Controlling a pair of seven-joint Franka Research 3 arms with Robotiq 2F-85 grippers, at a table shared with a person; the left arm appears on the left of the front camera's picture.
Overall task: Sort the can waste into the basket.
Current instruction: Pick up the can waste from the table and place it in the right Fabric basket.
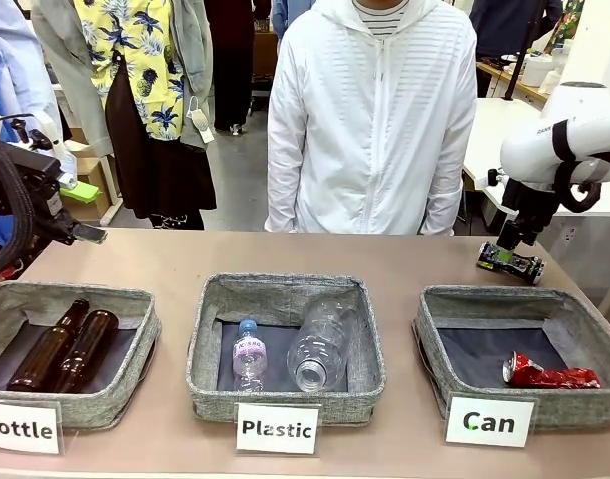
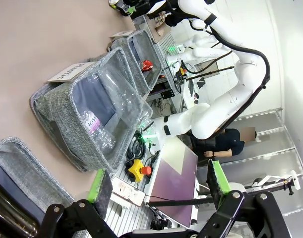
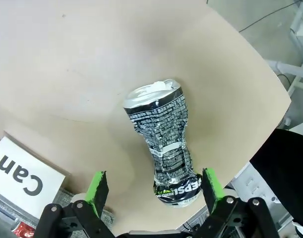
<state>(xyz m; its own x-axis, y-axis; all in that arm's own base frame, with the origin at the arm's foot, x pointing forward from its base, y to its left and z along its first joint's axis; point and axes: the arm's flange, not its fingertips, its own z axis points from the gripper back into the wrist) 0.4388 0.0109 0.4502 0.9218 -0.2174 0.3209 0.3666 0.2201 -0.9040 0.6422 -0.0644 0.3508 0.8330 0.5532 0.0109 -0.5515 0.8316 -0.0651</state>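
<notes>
A crushed black-and-silver can [image 1: 509,261] lies on the table behind the grey basket [image 1: 594,334] signed "Can". My right gripper [image 1: 514,238] hangs just above it. In the right wrist view the can [image 3: 163,148] lies lengthwise between the open green-padded fingers [image 3: 97,191], not gripped, with my right gripper [image 3: 153,191] over its lower end. A crushed red can [image 1: 549,375] lies in the basket's front right corner. My left gripper [image 1: 70,210] is raised at the far left, open and holding nothing. In its wrist view my left gripper [image 2: 158,183] is open in the air, and the red can [image 2: 147,65] shows far off.
The middle basket [image 1: 210,349], signed "Plastic", holds two clear bottles. The left basket [image 1: 140,334], signed "Bottle", holds two brown glass bottles. A person in a white jacket [image 1: 374,120] stands at the far side. The table edge runs close behind the black can.
</notes>
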